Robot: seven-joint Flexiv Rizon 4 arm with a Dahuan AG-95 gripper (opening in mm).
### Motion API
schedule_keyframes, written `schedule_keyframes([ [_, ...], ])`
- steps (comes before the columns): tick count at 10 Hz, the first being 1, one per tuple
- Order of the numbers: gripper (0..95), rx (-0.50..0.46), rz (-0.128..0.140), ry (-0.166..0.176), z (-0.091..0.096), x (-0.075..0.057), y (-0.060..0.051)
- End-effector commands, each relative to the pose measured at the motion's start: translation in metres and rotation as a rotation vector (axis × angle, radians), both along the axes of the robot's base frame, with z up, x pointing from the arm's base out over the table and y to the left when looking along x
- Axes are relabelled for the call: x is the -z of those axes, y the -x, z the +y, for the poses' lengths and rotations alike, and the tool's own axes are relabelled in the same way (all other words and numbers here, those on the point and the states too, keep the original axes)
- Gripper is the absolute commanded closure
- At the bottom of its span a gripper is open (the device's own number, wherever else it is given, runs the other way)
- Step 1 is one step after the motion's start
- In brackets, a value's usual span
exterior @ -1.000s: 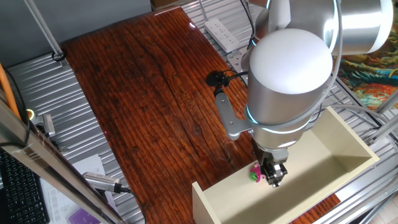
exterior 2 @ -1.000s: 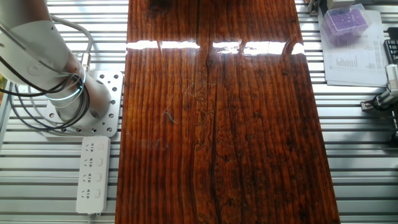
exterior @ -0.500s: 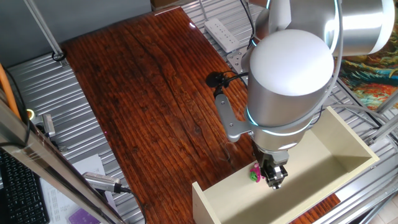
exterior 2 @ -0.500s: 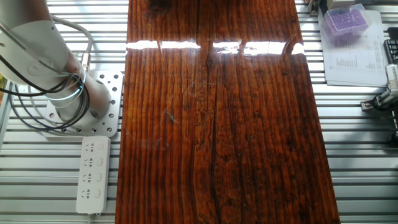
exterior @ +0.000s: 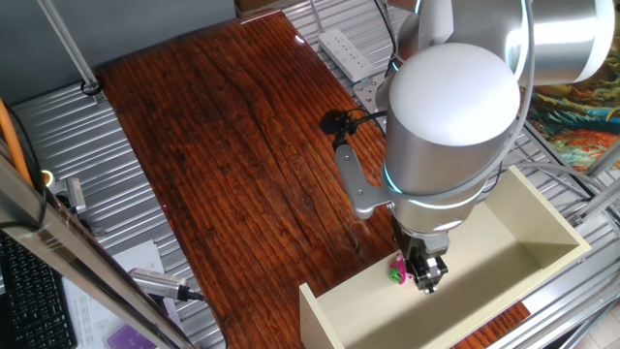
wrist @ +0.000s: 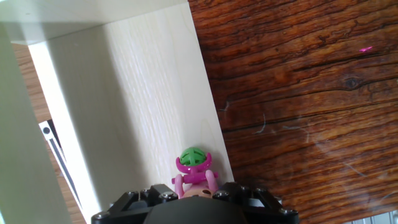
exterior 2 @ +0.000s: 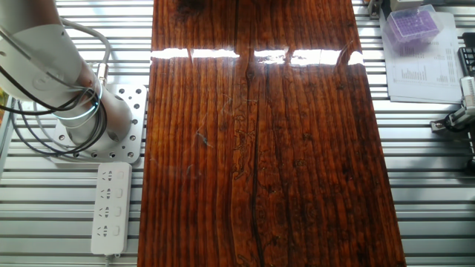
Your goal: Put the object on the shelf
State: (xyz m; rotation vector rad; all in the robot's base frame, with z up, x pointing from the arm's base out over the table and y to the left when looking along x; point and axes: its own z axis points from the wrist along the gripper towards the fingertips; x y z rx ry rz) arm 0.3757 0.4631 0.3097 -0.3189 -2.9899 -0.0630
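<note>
Transport looks done, release not yet, as far as I can judge. From one fixed view I see my gripper (exterior: 426, 274) lowered inside the shelf (exterior: 528, 228), the cream open box at the near right end of the wooden table (exterior: 223, 145), with the object (exterior: 396, 270) showing as a pink and green speck just left of the fingers. The hand view shows the toy (wrist: 193, 171) pinched at the fingertips, its green cap and magenta rim poking out ahead of the black finger bodies, so I read the jaws as about half open and closed on it. Below it lies a pale shelf panel (wrist: 149, 93), close to the panel's edge where the dark wood begins. Whether the toy touches the panel, I cannot tell. The other fixed view shows only the robot base (exterior 2: 96, 119), a power strip (exterior 2: 110, 208) and bare tabletop. What remains, I judge: set it down, part the fingers, lift clear.
</note>
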Motion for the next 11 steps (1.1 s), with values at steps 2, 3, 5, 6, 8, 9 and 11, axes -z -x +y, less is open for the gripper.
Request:
schedule_keyframes([
  [2, 38.0, -0.001, 0.002, 0.001, 0.0003, -0.0001, -0.0002],
  [3, 38.0, -0.003, 0.002, 0.001, 0.0003, -0.0001, -0.0002],
  [5, 38.0, -0.004, 0.000, 0.001, 0.0003, -0.0001, -0.0002],
  [6, 38.0, -0.006, 0.000, 0.000, 0.0004, -0.0002, -0.0002],
  [8, 38.0, -0.009, 0.003, 0.001, 0.0004, -0.0002, -0.0002],
  [9, 38.0, -0.011, 0.003, 0.001, 0.0004, -0.0002, -0.0002],
  [11, 38.0, -0.011, 0.001, 0.001, 0.0004, -0.0002, -0.0002],
])
